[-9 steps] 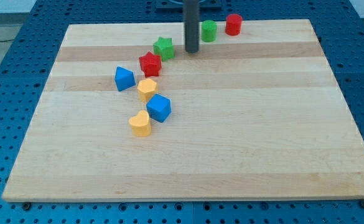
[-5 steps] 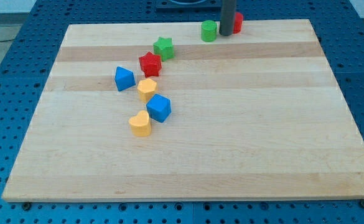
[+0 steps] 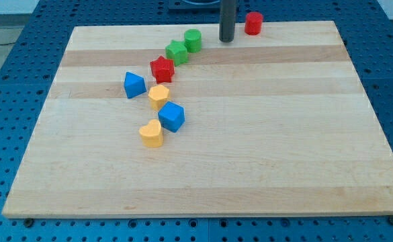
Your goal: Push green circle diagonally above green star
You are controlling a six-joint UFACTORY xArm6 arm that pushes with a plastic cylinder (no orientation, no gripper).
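My tip (image 3: 227,39) rests on the wooden board (image 3: 250,134) near the view's top edge; it is a bare rod end, touching no block. The green circle (image 3: 193,39) lies to the view's left of my tip, apart from it, and touches the green star (image 3: 177,51), sitting diagonally up and to the right of it. The red cylinder (image 3: 252,23) stands near my tip on the view's right. Farther off, down and to the left, come the red star (image 3: 162,68), a blue wedge-like block (image 3: 134,85), a yellow hexagon (image 3: 158,96), a blue cube (image 3: 172,116) and a yellow heart (image 3: 151,133). I count two green, two red, two blue, two yellow: eight blocks.
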